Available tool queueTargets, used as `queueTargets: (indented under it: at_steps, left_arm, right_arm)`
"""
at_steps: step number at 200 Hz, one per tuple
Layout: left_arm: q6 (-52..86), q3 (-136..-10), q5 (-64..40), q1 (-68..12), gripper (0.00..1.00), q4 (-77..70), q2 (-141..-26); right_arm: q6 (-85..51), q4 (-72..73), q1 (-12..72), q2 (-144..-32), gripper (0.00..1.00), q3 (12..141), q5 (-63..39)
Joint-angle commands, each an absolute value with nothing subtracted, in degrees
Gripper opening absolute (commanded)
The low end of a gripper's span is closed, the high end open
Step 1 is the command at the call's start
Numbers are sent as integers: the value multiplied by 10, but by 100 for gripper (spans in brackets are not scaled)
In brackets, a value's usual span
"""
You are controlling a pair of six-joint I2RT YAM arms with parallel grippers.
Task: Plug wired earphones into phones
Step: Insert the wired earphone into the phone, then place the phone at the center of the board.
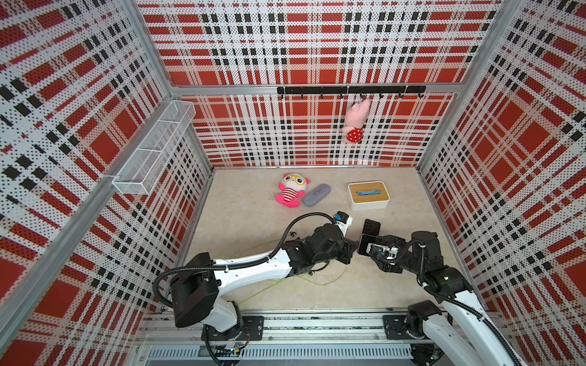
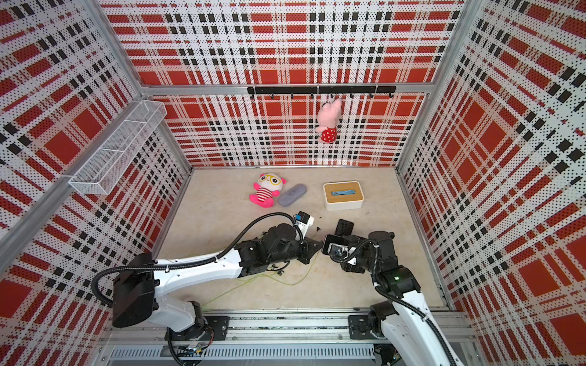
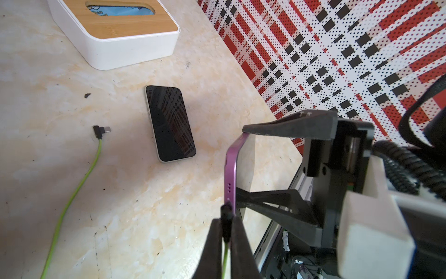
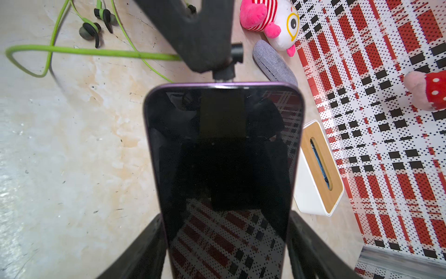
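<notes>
Purple metal edge first, left wrist view: the purple-edged phone sits edge-on to this camera, pinned between the two fingers of the right gripper. The left gripper is pinched tight on the black plug, fingers nearly together. The plug's tip touches the phone's short edge just beside the little speaker holes. The green cable runs back out between those fingers. Flat on the marble-look table lies the second phone, screen up. A loose plug lies near it, not touching, and the white tissue box is further off.

Right wrist view: the right gripper's fingers clamp the held phone's long sides, spread as wide as the phone itself. The plug meets the middle of the far short edge, but honestly I can't tell how deep it sits. A pair of earbuds lies on the table beyond.

In both top views the two grippers meet tip to tip mid-table. The second phone lies just behind the held one, toward the tissue box, and green cable trails under the left arm.
</notes>
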State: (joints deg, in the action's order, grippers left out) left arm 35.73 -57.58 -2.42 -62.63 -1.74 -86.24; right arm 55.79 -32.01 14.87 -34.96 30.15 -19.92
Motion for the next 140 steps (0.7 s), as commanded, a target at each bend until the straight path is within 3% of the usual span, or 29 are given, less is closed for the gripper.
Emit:
queueTargets:
  at_steps: [1,16,37,70,85,140]
  left_arm:
    - [355,-577,-49,-631,0,-37,-879]
    - [352,-583,-46,-634,0,-37,-886]
    - [347,-588,-21,-628,19,-21,-885]
    - [350,-547,28,-602,68,-34,-834]
    - [350,-519,48,-582,83,-39,-802]
    - [327,-415,126,-498,98,-35,-684]
  right_arm:
    - [558,-287,159,-334,59,340,-282]
    - [564,-302,159,-335,59,346,-277]
    - [575,-332,159,-339,59,347,-256]
    - [611,-419,158,-375,59,337,-214]
    - [620,-442,158,-398,60,325,-185]
    - [624,-440,150,-515,62,296,-124]
